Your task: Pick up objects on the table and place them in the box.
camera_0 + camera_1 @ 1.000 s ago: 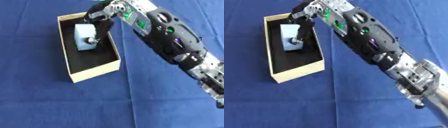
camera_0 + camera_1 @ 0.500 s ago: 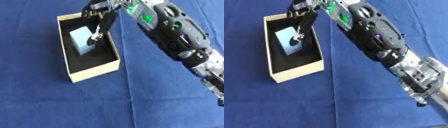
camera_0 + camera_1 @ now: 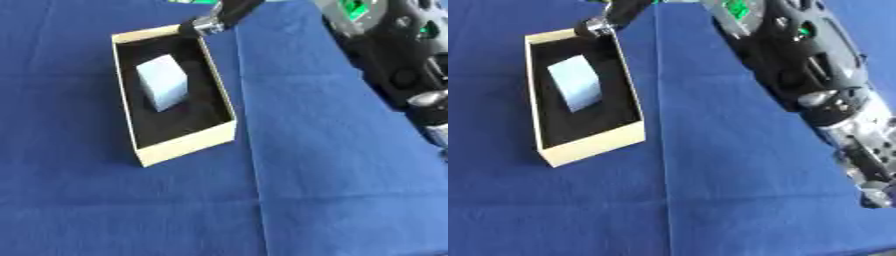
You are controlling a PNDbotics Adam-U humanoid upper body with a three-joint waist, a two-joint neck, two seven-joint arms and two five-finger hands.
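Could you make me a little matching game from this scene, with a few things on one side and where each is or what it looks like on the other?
Things:
1. pale blue block
2. box
3. tablecloth
4. right hand

Descriptions:
A. dark blue, covers the whole table
B. tan walls, black lining inside
C. lies inside the box, held by nothing
D. up at the box's far right corner, only a bit of it in view

Pairs: 1-C, 2-B, 3-A, 4-D
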